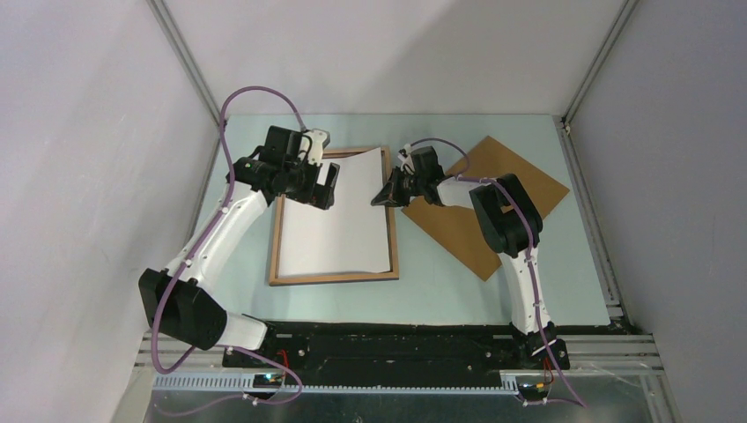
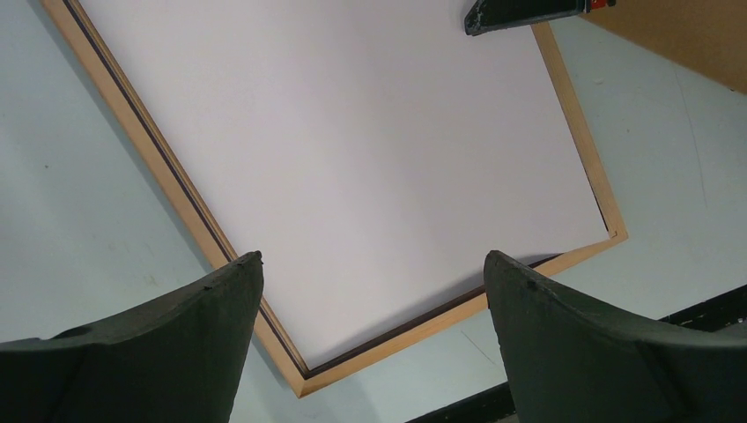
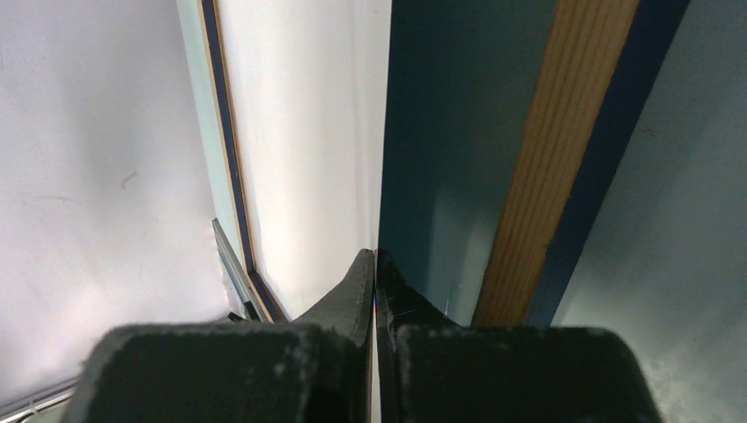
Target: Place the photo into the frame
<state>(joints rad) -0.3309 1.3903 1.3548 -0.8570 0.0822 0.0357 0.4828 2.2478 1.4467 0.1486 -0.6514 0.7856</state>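
The photo (image 1: 335,216) is laid white side up in the frame (image 1: 333,278) on the tabletop (image 1: 458,282). Its lifted right edge is pinched in the closed right hand (image 3: 375,256). The left hand (image 2: 373,260) is held wide open, empty. The photo is thought light and bendy, best gripped gently at an edge.

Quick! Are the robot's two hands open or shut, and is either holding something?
Left gripper: open, empty, over the photo.
Right gripper: shut on the photo's edge.

White links (image 1: 231,231), black joints (image 1: 185,308), purple cables (image 1: 255,91), black left hand (image 1: 328,187) and right hand (image 1: 382,197).
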